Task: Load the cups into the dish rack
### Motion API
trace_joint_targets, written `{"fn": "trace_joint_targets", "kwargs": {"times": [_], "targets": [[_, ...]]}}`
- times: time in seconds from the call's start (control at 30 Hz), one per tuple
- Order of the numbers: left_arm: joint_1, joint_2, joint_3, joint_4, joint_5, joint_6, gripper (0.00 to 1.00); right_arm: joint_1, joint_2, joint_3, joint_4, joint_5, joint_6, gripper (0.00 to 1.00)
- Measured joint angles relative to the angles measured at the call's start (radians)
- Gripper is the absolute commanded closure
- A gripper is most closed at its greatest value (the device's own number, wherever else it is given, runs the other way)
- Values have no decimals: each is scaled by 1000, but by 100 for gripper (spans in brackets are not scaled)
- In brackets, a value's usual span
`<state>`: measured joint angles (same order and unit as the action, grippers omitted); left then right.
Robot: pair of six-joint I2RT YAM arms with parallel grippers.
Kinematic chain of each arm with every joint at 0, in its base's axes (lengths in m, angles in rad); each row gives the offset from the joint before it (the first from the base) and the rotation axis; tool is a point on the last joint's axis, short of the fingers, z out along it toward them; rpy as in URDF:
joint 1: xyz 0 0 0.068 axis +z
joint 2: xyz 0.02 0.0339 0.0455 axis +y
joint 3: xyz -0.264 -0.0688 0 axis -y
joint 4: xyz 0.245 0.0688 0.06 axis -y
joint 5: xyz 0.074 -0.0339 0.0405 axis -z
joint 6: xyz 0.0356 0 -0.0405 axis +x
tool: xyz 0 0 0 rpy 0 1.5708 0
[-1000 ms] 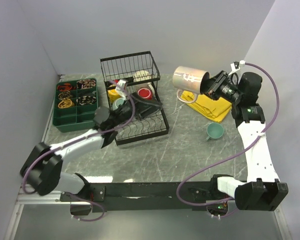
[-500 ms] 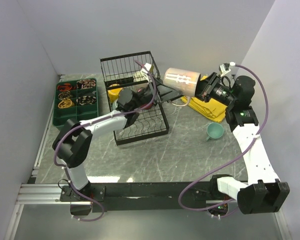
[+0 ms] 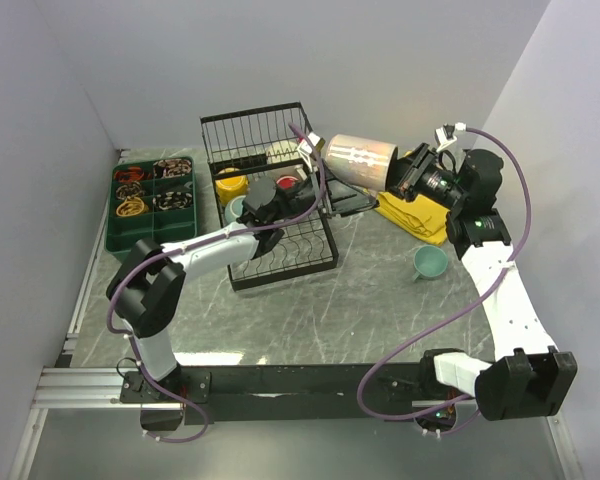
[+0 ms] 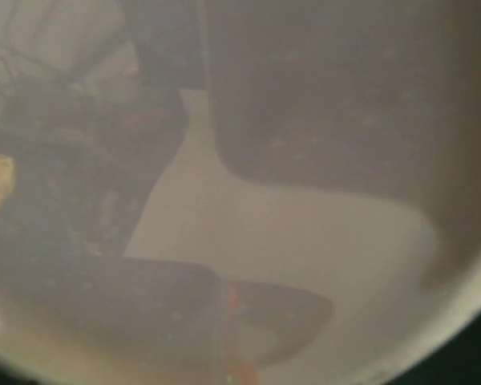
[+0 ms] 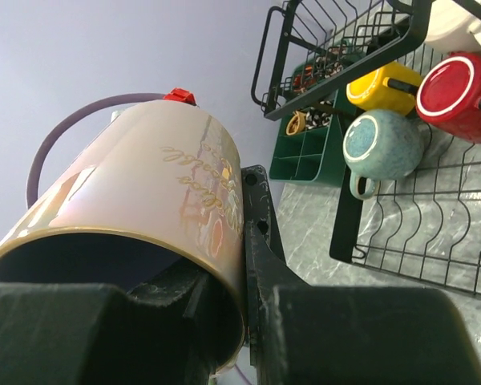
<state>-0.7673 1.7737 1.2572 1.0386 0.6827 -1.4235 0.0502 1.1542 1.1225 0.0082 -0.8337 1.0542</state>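
Pinkish-beige mug [image 3: 360, 160] first: the right jaws are clamped on its rim, one finger inside the mouth and one outside, holding it on its side in the air with its base pointing left; it hangs just off the far right corner of the dish rack [image 3: 285, 262]. The left jaws are up against that same mug from the left, a dark finger [image 4: 329, 96] on either side of the pale glaze; so close and so blurred that I cannot tell whether they have closed on it or only bracket it.

A second ago the left arm [image 3: 210, 248] reached high over the middle right part of the rack with its jaws spread wide, and the mug was further right, above the yellow cloth [image 3: 420, 215]; since then the arm has moved a little rightward, and the right arm [image 3: 505, 290] has carried the mug leftward to meet it. That reads to me as a handover in the making, so the left side can set the mug down.

In the rack lie the yellow mug [image 5: 381, 87], the red mug [image 5: 457, 96] and the large teal mug [image 5: 382, 143], with a cream mug [image 3: 280, 153] in the far basket; the small teal mug [image 3: 430, 262] stands on the surface [image 3: 380, 300], right of the rack, not yet loaded.
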Motion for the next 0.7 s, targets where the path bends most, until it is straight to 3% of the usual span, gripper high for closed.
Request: {"fn": "trace_joint_targets", "kwargs": {"times": [0.13,0.27,0.37,0.43,0.47,0.53,0.67,0.7], "targets": [[2,-6,1,-24,-12,17,32,13,0,0,8,25,-13,100],[5,-14,3,-37,-27,26,43,23,0,0,32,53,-31,100],[8,-16,5,-37,-33,28,62,24,0,-1,52,66,-28,100],[14,-16,5,-29,-40,34,68,25,-2,-5,60,66,2,100],[17,-16,5,-26,-42,32,82,27,-3,-11,75,66,18,100],[23,-15,5,-6,-35,18,99,32,-8,-24,99,70,39,100],[27,-12,3,19,-23,-6,99,38,-18,-51,160,69,56,100],[28,-12,3,22,-19,-7,99,39,-19,-56,170,69,60,96]]}}
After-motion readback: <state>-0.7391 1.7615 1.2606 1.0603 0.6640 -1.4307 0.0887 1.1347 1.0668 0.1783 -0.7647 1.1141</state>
